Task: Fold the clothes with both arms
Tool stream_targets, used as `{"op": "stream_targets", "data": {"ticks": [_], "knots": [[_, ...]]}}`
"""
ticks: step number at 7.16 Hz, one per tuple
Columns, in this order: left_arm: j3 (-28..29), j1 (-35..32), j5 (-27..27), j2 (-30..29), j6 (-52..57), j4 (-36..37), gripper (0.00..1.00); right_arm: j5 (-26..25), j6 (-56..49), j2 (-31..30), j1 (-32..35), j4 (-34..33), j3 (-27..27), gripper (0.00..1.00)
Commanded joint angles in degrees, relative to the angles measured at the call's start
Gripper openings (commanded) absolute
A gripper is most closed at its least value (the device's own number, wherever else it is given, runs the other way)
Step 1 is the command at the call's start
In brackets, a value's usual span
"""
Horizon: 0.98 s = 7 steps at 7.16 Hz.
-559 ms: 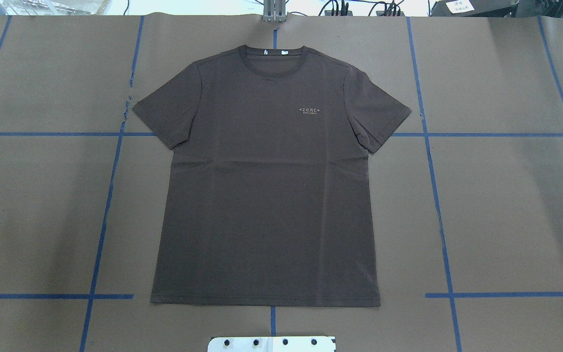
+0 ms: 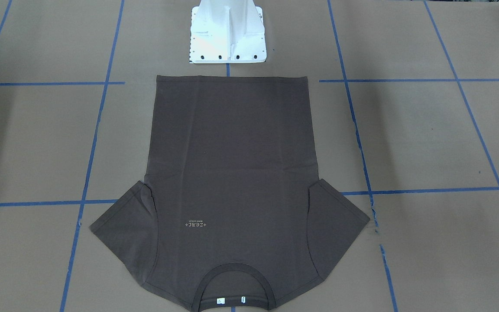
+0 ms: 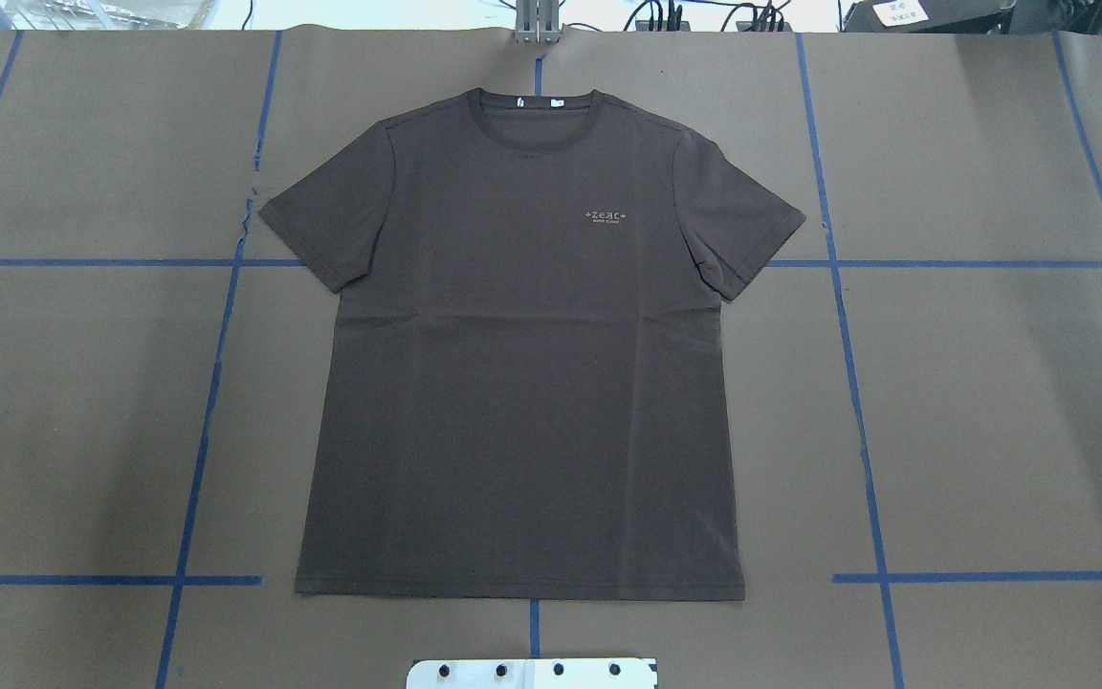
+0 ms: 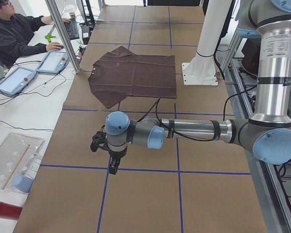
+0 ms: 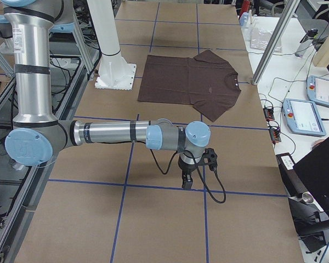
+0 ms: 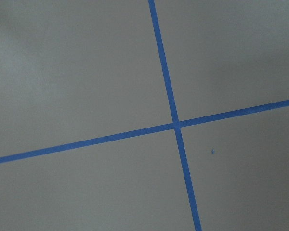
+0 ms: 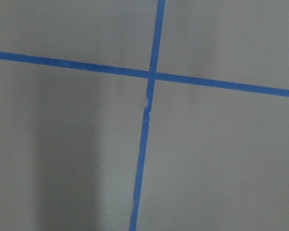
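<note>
The dark brown T-shirt (image 3: pixel 522 364) lies flat and spread out, front up, in the middle of the table. Its collar (image 3: pixel 537 100) points away from the robot and its hem is near the base. It also shows in the front view (image 2: pixel 232 164) and in both side views (image 4: pixel 136 73) (image 5: pixel 189 79). My left gripper (image 4: pixel 114 167) hangs over bare table far off to the shirt's left. My right gripper (image 5: pixel 186 183) hangs far off to its right. I cannot tell whether either is open or shut. Both wrist views show only brown paper and blue tape.
The table is covered in brown paper with a grid of blue tape (image 3: pixel 852 383). The white base pedestal (image 2: pixel 228 34) stands just behind the shirt's hem. An operator (image 4: pixel 14 34) sits past the far edge, with teach pendants (image 4: pixel 53 60) and a metal post (image 4: pixel 63 34).
</note>
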Motion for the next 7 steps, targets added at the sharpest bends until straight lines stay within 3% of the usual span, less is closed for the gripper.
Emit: {"op": "stream_targets", "data": {"ticks": [1,3,5,7], "knots": [[0.69,0.11,-0.29,0.08,-0.27,-10.05,1.0,0.17,0.26,3.48,-0.43,0.0,1.47,1.0],[4.7,0.2,0.5,-3.49,-0.62,-24.53,1.0,-0.26,-0.01,12.58,-1.65,0.0,0.61,1.0],[8.85,0.2,0.94,-9.91,-2.8,-31.53,1.0,0.08,0.08,17.28,-2.1,0.26,-0.36,1.0],[8.69,0.29,0.68,-10.46,-3.96,-31.73,1.0,1.4,3.84,16.94,-4.19,13.97,-3.52,1.0]]}}
